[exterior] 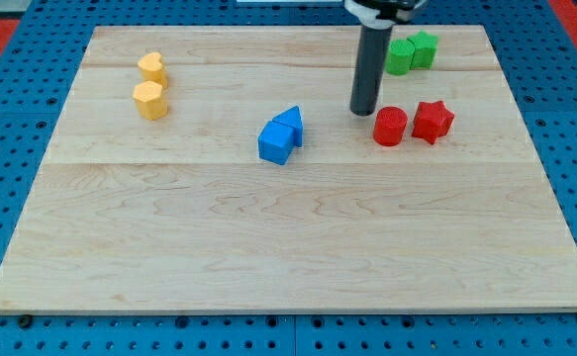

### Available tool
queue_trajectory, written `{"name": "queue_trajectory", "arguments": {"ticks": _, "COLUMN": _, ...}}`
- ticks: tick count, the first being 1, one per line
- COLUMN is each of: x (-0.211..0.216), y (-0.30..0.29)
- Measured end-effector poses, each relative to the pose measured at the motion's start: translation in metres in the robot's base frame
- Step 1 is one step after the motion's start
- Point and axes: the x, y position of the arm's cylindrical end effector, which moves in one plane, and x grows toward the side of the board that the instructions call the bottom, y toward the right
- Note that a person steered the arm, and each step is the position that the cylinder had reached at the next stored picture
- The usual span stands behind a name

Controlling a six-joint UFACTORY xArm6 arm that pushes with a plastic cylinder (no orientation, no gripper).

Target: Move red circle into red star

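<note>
The red circle (390,127) lies on the wooden board (268,227) at the view's upper right. The red star (432,120) sits just to its right, and the two look to be touching or nearly so. My tip (363,112) rests on the board just up and to the left of the red circle, close beside it.
Two green blocks (411,51) sit together near the view's top right, behind the rod. A blue cube and blue triangle (281,135) sit together left of my tip. A yellow heart (151,67) and a yellow hexagon (149,100) are at the upper left.
</note>
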Motion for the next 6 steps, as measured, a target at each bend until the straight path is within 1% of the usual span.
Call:
{"name": "queue_trajectory", "arguments": {"ticks": 2, "x": 0.051, "y": -0.016}}
{"name": "queue_trajectory", "arguments": {"ticks": 3, "x": 0.06, "y": -0.012}}
{"name": "queue_trajectory", "arguments": {"ticks": 5, "x": 0.052, "y": 0.02}}
{"name": "queue_trajectory", "arguments": {"ticks": 6, "x": 0.045, "y": 0.021}}
